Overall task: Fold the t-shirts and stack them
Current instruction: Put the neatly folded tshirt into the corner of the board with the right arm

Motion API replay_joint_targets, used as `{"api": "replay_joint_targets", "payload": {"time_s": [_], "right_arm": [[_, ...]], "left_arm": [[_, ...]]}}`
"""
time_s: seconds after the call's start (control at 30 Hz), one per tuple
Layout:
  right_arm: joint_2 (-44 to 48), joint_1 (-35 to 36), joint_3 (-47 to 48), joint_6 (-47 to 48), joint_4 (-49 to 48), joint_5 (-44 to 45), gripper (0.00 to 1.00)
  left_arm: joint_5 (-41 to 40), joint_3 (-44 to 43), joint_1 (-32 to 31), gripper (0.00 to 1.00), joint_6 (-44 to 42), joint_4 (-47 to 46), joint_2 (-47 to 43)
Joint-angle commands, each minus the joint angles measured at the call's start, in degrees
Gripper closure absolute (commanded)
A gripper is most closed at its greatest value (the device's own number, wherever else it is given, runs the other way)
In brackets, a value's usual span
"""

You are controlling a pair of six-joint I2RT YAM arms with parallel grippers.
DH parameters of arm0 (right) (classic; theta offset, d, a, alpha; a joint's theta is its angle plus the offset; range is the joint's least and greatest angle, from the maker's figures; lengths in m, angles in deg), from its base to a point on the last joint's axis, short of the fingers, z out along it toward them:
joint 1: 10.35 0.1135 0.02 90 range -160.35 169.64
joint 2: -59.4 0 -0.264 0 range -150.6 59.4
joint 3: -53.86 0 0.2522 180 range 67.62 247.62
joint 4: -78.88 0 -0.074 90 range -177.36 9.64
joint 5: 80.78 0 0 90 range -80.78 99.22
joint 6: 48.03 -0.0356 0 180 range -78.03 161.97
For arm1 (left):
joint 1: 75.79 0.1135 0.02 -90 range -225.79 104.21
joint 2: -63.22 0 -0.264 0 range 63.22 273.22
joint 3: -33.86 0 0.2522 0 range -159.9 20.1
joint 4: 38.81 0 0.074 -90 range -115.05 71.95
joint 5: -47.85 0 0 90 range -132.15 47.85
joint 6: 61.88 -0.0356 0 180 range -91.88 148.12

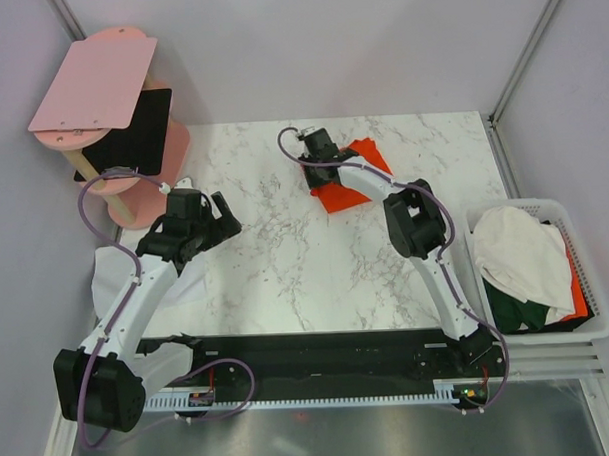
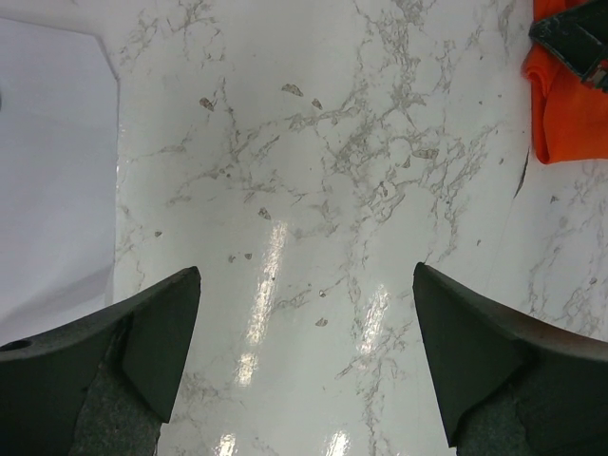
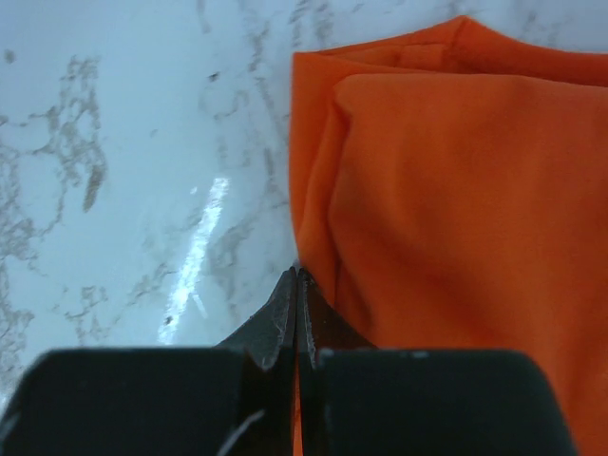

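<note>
A folded orange-red t-shirt [image 1: 355,191] lies on the marble table at the back centre. My right gripper [image 1: 313,148] is at its left edge. In the right wrist view the gripper [image 3: 297,277] is shut, with a sliver of the orange shirt [image 3: 456,190] pinched between the fingers. My left gripper [image 1: 224,219] hovers open and empty over bare marble at the left. In the left wrist view it [image 2: 306,271] is wide open, and the orange shirt [image 2: 565,104] shows at the top right. More shirts lie in a basket: white [image 1: 521,255] and dark green [image 1: 513,311].
The white basket [image 1: 588,330] stands off the table's right edge. A pink board stand [image 1: 94,85] with a flat black panel [image 1: 131,134] stands at the back left. A flat white piece of fabric [image 1: 111,280] lies at the table's left edge under my left arm.
</note>
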Motion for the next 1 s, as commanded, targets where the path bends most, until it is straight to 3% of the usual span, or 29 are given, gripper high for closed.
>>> {"api": "replay_joint_targets", "payload": {"time_s": [0.0,0.47,0.97], "right_arm": [[-1.10,-6.16,-0.67,-1.49,3.86,3.32,1.00],[-1.01,-21.10,-1.55,-4.12,7.28,7.98,1.00],[1.63,-31.83,-0.58,-6.93,9.66,11.24,1.00]], "left_arm": [[-0.47,-0.33,-0.36,0.00,-1.57,0.20,-0.79],[-0.47,0.37,-0.71,0.00,-1.31,0.02,-0.34],[-0.38,1.69,-1.50,0.00,-0.69,-0.68,0.18]]}}
